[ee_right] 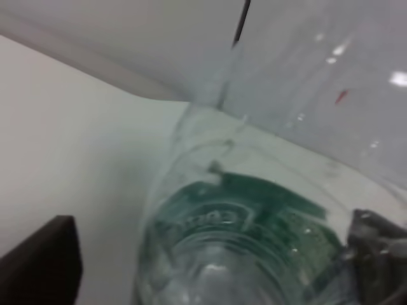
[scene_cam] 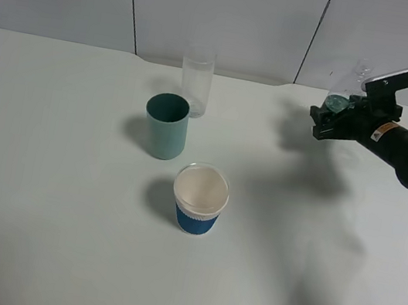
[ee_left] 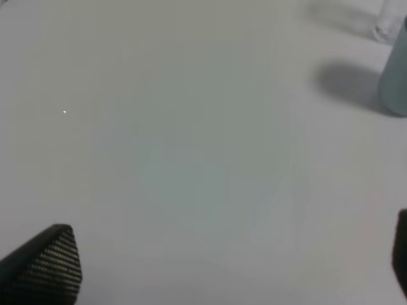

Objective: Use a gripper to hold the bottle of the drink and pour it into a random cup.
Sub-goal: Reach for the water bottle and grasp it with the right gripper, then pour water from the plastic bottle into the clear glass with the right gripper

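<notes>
Room: right gripper is at the table's far right, near the back edge; open surface between it and the cups. Clear glass cup stands just behind the teal cup, with the paper cup nearer the front. All three are upright and well apart from the arm

Bottle sits between the right jaws: clear plastic, dark green label, leaning in the high view; can't tell if its base is on the table. Wrist view: one finger shows a gap to the bottle wall, the other overlaps it, so firm pinch or not, can't tell

Left gripper: fingertips spread wide over bare table, nothing between them

Surface is plain white matte with soft shadows; pale wall panels with dark seams behind
</notes>
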`<state>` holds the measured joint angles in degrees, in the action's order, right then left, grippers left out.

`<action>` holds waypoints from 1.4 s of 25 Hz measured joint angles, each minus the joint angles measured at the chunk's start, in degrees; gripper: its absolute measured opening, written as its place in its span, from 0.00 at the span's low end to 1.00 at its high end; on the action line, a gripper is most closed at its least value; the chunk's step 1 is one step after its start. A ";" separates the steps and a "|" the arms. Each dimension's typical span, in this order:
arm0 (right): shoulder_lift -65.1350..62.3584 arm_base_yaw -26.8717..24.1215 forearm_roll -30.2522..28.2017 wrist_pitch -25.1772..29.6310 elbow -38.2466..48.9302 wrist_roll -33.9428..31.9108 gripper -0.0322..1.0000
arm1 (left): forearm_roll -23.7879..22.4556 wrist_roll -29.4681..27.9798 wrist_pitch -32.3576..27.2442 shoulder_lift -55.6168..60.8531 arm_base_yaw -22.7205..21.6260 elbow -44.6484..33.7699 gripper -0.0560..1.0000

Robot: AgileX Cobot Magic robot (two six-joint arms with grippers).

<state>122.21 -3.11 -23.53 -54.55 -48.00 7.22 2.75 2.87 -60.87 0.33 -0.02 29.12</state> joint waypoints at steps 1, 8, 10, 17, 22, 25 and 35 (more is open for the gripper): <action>0.00 0.00 0.05 -0.07 -0.09 -0.50 0.68 | 0.00 0.00 0.00 0.00 0.00 0.00 0.99; 0.06 0.00 -0.35 -0.49 -0.09 -3.40 0.57 | 0.00 0.00 0.00 0.00 0.00 0.00 0.99; 0.11 0.00 -0.35 -0.49 -0.09 -4.43 0.57 | 0.00 0.00 0.00 0.00 0.00 0.00 0.99; -0.16 0.00 -0.35 0.26 -0.09 -6.54 0.57 | 0.00 0.00 0.00 0.00 0.00 0.00 0.99; -3.81 0.00 -0.40 7.57 -0.04 -8.13 0.57 | 0.00 0.00 0.00 0.00 0.00 0.00 0.99; -7.08 0.00 -0.40 12.32 -0.03 -8.20 0.57 | 0.00 0.00 0.00 0.00 0.00 0.00 0.99; -11.31 0.00 -0.47 16.36 0.00 -15.90 0.57 | 0.00 0.00 0.00 0.00 0.00 0.00 0.99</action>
<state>110.90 -3.11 -24.00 -38.19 -48.00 -8.67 2.75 2.87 -60.87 0.33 -0.02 29.12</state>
